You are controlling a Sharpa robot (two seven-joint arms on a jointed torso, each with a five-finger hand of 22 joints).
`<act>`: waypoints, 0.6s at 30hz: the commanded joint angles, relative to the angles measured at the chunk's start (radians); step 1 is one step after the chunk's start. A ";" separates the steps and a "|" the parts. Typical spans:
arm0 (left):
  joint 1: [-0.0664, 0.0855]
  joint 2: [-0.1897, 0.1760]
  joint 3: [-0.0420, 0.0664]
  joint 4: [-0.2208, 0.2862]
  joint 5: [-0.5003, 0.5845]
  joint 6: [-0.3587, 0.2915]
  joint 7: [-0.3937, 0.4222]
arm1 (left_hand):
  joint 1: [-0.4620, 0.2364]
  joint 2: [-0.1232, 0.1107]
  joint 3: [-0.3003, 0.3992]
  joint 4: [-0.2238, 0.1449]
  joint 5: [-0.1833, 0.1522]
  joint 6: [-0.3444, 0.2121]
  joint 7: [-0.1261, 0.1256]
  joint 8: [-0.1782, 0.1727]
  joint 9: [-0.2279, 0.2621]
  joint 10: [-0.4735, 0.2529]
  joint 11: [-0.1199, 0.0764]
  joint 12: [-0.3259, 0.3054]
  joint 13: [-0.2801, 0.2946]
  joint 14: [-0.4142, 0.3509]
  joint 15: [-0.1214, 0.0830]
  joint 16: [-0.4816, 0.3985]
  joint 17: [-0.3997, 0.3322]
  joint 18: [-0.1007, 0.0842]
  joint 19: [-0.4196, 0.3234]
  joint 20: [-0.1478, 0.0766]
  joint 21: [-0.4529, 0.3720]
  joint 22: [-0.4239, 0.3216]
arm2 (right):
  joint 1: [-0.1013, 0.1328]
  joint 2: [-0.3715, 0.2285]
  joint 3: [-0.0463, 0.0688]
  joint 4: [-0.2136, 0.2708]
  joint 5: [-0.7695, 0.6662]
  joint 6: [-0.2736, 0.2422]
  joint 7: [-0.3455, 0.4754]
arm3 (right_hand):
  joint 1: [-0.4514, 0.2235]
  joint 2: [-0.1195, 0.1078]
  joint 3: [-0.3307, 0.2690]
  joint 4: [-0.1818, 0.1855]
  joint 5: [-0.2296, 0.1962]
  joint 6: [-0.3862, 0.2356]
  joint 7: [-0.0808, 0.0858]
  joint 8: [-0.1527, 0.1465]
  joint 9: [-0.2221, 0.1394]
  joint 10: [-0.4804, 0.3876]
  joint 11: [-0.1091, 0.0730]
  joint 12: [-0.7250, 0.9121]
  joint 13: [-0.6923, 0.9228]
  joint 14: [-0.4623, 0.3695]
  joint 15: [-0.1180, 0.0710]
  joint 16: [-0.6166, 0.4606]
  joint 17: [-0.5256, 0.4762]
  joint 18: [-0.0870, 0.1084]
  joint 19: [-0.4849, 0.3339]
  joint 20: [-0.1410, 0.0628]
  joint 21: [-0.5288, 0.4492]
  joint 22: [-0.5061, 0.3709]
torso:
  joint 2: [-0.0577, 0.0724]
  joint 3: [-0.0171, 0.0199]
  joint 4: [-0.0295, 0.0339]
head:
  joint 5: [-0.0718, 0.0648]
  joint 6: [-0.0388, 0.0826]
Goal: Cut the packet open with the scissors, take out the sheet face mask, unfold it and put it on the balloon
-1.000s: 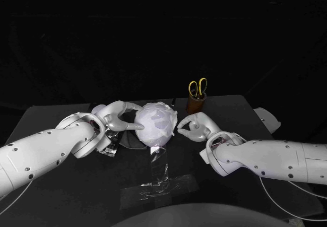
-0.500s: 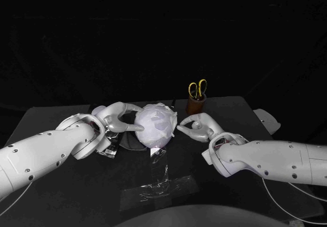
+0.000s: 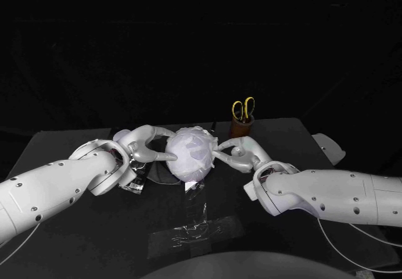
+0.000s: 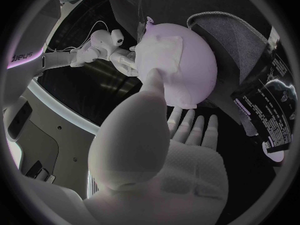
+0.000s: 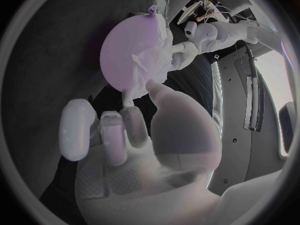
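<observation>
Progress check first: pretty much at the last step, by the look of it. Cutting and unpacking seemingly done, with scissors (image 3: 243,108) parked handles-up in a brown holder (image 3: 241,129) at 1 o'clock from the balloon (image 3: 191,167), packet (image 4: 265,110) lying on the worktop (image 3: 284,131) around 8 o'clock, and some crinkly clear film (image 3: 197,228) down at 6 o'clock. Already out and unfolded, sheet face mask (image 3: 197,145), draped over the upper part of the balloon at dead centre of the worktop. Left to do, probably: smoothing the wrinkled mask down flat and letting go.

Now the hands. Over at 9 o'clock of the balloon, left hand (image 3: 140,148), not clenched: fingers apart, thumb tip pressing on the mask, the rest lying loosely along the balloon's side. Gripping nothing, more like bracing the balloon. Opposite at 3 o'clock, right hand (image 3: 239,156), with fingertips (image 5: 128,92) up against the mask's edge and the other fingers curled in. Can't tell whether pinching that edge or just touching it.
</observation>
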 commanded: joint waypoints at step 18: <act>-0.003 0.004 -0.001 0.001 0.002 0.022 -0.002 | -0.002 0.006 0.004 0.000 0.000 -0.007 0.074 -0.002 0.001 -0.006 0.002 -0.004 -0.001 0.001 -0.002 -0.006 -0.001 0.016 0.005 0.002 0.003 0.001 | 0.003 0.030 0.003 -0.036 -0.009 -0.003 -0.028 | 0.230 0.110 0.112 -0.141 0.000 0.161 -0.067 0.093 0.050 0.042 -0.052 0.015 0.177 0.104 -0.042 0.004 0.263 0.001 0.017 -0.027 0.017 0.194 | 0.000 -0.0004 -0.0003 | -0.002 -0.004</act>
